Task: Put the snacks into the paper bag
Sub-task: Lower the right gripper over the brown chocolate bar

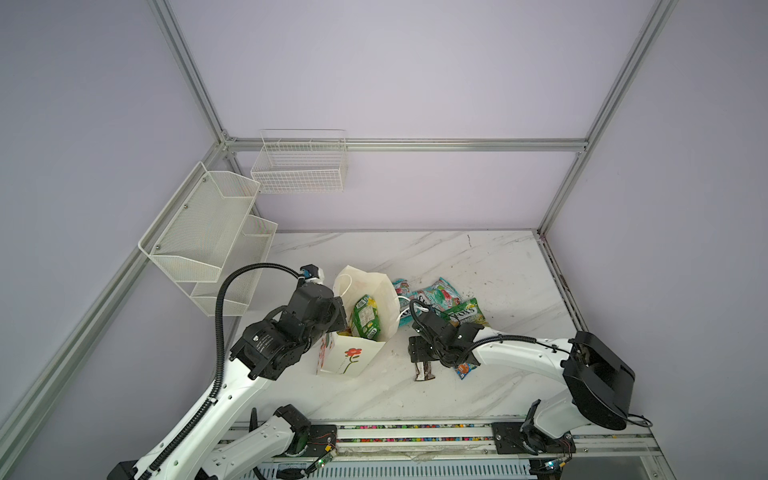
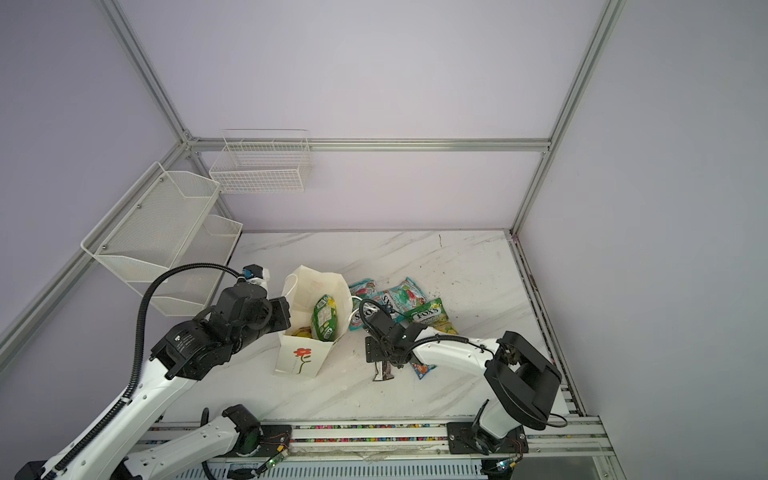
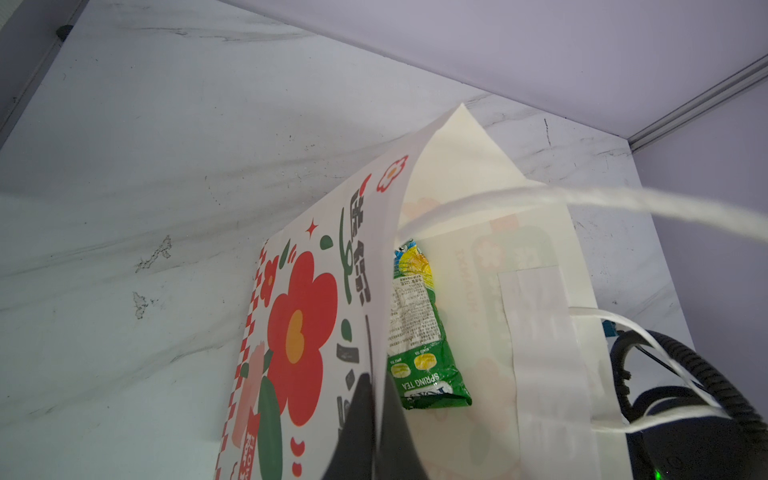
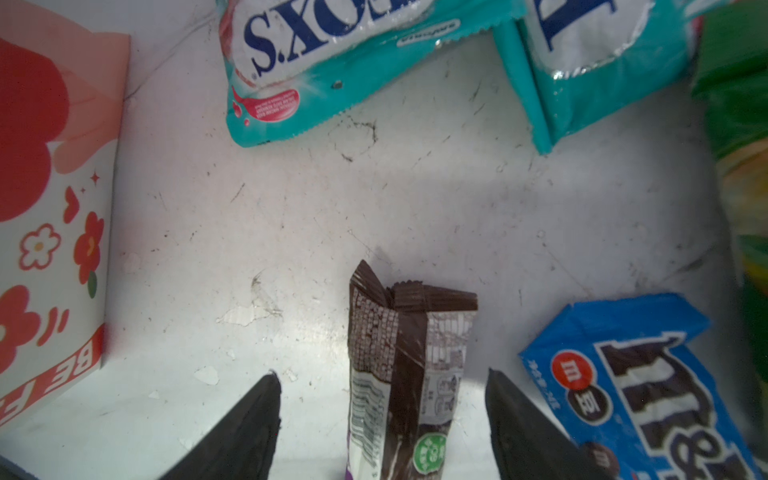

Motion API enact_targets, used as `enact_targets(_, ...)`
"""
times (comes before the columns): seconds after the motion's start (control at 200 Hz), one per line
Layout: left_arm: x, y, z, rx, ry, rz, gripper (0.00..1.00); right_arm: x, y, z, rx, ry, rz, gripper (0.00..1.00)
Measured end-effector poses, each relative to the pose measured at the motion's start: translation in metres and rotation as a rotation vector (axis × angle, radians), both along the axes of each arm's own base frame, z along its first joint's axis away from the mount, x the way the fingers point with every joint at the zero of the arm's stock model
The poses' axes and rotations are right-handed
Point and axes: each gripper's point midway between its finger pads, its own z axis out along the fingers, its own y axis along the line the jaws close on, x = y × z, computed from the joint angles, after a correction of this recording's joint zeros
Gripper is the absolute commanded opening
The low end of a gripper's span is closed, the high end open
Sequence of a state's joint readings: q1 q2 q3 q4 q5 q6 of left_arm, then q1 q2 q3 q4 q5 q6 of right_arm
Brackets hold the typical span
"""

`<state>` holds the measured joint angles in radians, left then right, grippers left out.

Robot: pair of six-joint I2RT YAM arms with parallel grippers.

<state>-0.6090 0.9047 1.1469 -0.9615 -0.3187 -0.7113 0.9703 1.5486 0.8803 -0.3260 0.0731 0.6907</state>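
Observation:
The paper bag (image 1: 353,359) (image 2: 301,357) stands open at the table's middle left. A green FOX'S pouch (image 1: 365,318) (image 3: 419,332) stands inside it. My left gripper (image 3: 380,415) is shut on the bag's left wall at the rim, with one finger on each side of the paper. To the right of the bag my right gripper (image 4: 382,374) is open and straddles the dark brown bar (image 4: 411,332) (image 1: 424,371) without touching it. The blue M&M's packet (image 4: 648,386) (image 1: 465,369) lies beside it. Two teal pouches (image 4: 316,62) (image 4: 602,62) and a green pouch (image 1: 465,313) lie further back.
Two white wire baskets (image 1: 299,166) (image 1: 208,232) hang on the back and left walls. The bag's white cord handle (image 3: 623,203) runs across the left wrist view. Another cord handle (image 1: 405,313) hangs on the bag's right side, near my right wrist's cable.

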Motion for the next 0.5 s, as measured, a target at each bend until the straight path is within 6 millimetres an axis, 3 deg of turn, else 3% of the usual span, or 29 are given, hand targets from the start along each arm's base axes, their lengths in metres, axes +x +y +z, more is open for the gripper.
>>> enact_targets(0.235,-0.001,0.001,0.001,-0.001,-0.002,0.0,0.0,-0.008,0.001,-0.02,-0.062,0.021,0.017,0.76)
enact_targets(0.5,-0.003,0.003,0.002,-0.003,-0.006,0.001,0.0,-0.013,0.001,-0.027,-0.091,0.021,0.024,0.7)
